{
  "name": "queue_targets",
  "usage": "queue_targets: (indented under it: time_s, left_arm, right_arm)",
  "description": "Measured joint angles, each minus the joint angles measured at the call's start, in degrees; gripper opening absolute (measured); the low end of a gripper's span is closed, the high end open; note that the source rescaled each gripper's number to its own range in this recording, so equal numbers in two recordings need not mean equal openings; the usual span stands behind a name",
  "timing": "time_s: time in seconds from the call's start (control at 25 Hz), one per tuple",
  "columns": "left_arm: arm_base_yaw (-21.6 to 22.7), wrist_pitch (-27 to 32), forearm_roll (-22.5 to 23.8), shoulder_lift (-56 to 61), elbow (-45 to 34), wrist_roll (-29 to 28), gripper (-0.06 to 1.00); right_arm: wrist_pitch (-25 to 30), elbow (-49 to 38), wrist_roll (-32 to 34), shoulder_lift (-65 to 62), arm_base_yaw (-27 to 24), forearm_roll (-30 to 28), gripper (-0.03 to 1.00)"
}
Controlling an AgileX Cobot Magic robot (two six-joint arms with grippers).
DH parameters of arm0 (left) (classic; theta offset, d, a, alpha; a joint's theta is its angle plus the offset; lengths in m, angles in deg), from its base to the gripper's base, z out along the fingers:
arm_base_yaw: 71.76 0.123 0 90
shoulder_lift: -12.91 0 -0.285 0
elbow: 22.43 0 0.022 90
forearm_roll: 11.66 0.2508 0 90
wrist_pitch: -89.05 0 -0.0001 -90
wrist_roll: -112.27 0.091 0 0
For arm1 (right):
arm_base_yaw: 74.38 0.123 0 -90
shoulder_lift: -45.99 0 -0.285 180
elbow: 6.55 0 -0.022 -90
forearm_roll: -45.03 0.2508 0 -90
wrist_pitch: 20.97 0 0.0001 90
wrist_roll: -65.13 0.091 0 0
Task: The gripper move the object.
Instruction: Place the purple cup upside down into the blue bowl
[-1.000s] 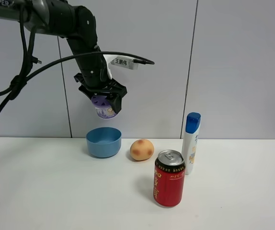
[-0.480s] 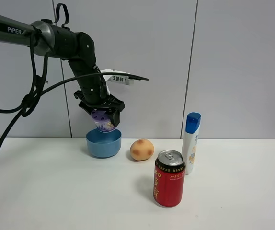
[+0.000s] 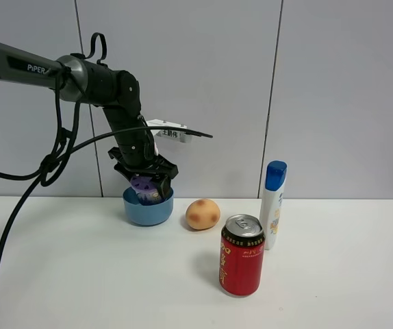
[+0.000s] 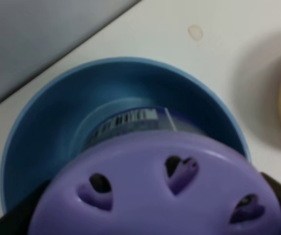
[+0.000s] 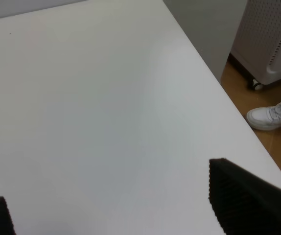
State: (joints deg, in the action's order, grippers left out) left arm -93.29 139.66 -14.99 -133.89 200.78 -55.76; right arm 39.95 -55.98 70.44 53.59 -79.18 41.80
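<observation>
- A black arm [image 3: 107, 86] reaches in from the left edge of the exterior high view and bends down at the wall, with black cables [image 3: 18, 205] hanging from it and a white label tag [image 3: 170, 132] sticking out beside it.
- The left gripper [image 3: 147, 186] points down over the blue bowl [image 3: 148, 211], its jaws clamped on the tub [image 3: 144, 184] from either side.
- The tub sits low in the bowl's mouth. In the left wrist view its purple lid [image 4: 160, 196] with heart-shaped holes fills the foreground and its printed side lies inside the bowl's wall [image 4: 42, 132]. I cannot tell whether it touches the bowl's floor.
- An orange-tan ball [image 3: 203, 214] rests on the white table [image 3: 80, 274] just beside the bowl, to its right.
- A red can [image 3: 242, 255] stands upright nearer the camera, right of the ball.
- A white bottle [image 3: 274, 204] with a blue cap stands just behind the can's right side.
- The right gripper [image 5: 121, 210] shows only in the right wrist view, above bare table near the edge. Its black fingers [image 5: 243, 200] are spread wide with nothing between them.
- Past that edge a white shoe [image 5: 272, 115] lies on a wooden floor.
</observation>
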Motion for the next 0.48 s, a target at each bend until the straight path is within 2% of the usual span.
queue_targets:
  time_s: [0.48]
  left_arm:
    - [0.0, -1.18, 0.0, -0.13, 0.0, 4.97, 0.01]
  right_arm:
    - [0.0, 0.0, 0.0, 0.0, 0.0, 0.0, 1.0]
